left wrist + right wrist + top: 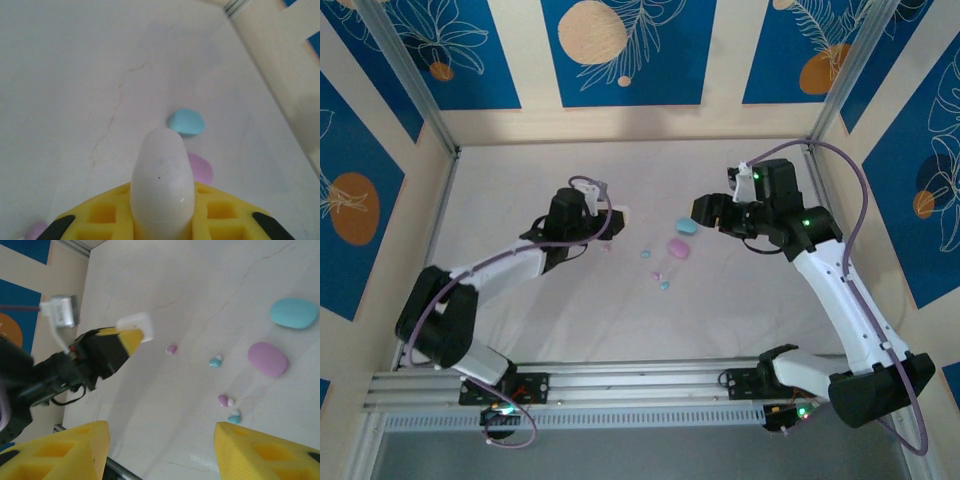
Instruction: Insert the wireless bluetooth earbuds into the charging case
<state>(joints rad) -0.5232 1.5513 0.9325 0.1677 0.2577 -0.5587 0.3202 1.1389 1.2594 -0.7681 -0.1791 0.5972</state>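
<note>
My worry is the tiny earbuds (215,361), loose on the table (520,180) between the arms: my right gripper (160,440), spread wide and empty, could flick one away if it comes down off-centre. It hovers tilted near the blue case (293,313) and lilac case (267,359). My left gripper (125,340), reaching low, clamps a white case (161,175), seemingly closed.

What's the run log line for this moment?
left gripper: shut on white case | right gripper: open, empty | blue case, pink case, earbuds: on table
</note>
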